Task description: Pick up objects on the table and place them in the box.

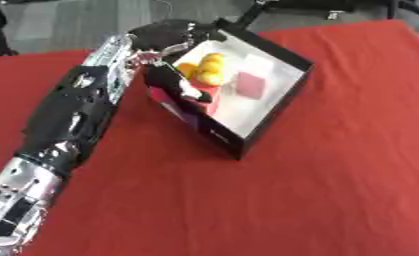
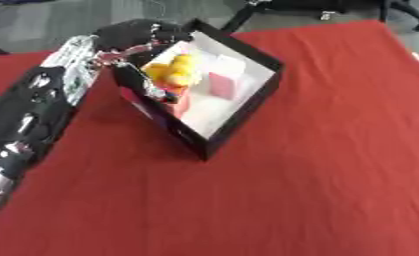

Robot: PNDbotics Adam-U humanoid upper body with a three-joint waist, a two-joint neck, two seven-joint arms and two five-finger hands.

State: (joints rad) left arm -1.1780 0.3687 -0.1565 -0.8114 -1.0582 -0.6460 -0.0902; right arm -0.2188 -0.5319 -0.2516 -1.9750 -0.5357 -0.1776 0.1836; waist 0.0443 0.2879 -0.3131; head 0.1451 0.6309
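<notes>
A black box [image 1: 278,107] with a white inside lies askew on the red table, upper middle. Inside it are yellow round toys [image 1: 208,67], a pink block [image 1: 250,84] and a pale white thing [image 1: 263,62]. My left arm comes in from the lower left. Its hand [image 1: 170,79] reaches over the box's left wall, fingers spread open over a red block [image 1: 209,98] that stands inside against that wall, just below the yellow toys. My right hand shows in neither view.
The red tablecloth [image 1: 317,190] spreads wide in front and to the right of the box. Grey floor and dark chair legs [image 2: 405,12] lie beyond the table's far edge.
</notes>
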